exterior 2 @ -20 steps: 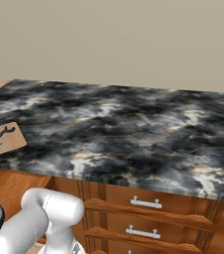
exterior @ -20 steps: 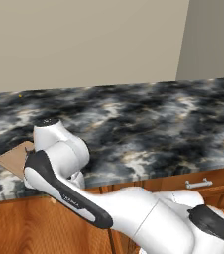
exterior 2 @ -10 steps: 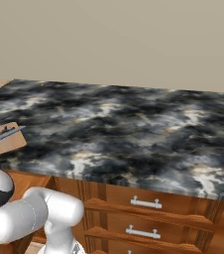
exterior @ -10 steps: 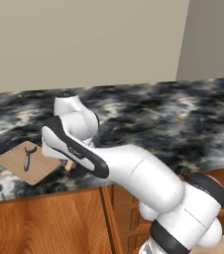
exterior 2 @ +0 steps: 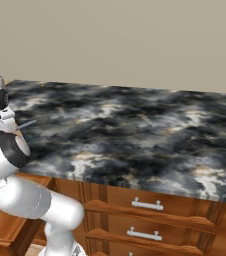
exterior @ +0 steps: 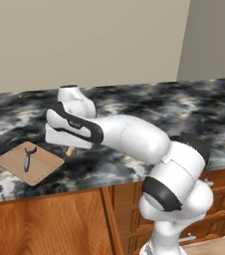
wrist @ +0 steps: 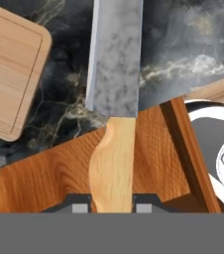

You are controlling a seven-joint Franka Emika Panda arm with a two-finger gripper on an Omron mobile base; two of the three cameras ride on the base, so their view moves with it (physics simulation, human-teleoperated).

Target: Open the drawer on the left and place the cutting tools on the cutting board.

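From the hand view I see the two-finger gripper (wrist: 112, 207) clamped on the light wooden handle of the small knife with the grey blade (wrist: 115, 74); the handle runs up between the two dark finger tips and the blade points away from the hand, out over the black-and-grey marbled counter (wrist: 183, 44); I cannot tell whether the blade touches the stone or hangs above it. In that same view the thin light-tan wooden cutting board with rounded corners (wrist: 7, 74) lies to the left of the blade, apart from it, with a strip of counter between; reddish-brown wood (wrist: 44, 183) fills the lower part under the handle, though I cannot tell which cabinet part it is.

In the left base view the white arm reaches leftward over the counter (exterior: 194, 99) and the hand sits near the counter's front edge, just right of the cutting board (exterior: 42, 167); the board rests at the front-left of the counter, one corner close to the edge; the small dark-grey metal Y-headed peeler (exterior: 29, 158) lies on it, roughly in the middle, its length running front to back. A sliver of the knife's wooden handle (exterior: 70, 150) shows under the hand, beside the board's right corner.

In the right base view the grey blade (exterior 2: 27, 124) pokes out from behind the arm at the left edge, over the counter (exterior 2: 135, 135); stacked reddish-brown drawers with silver bar handles (exterior 2: 146, 204) sit below the counter's front edge.
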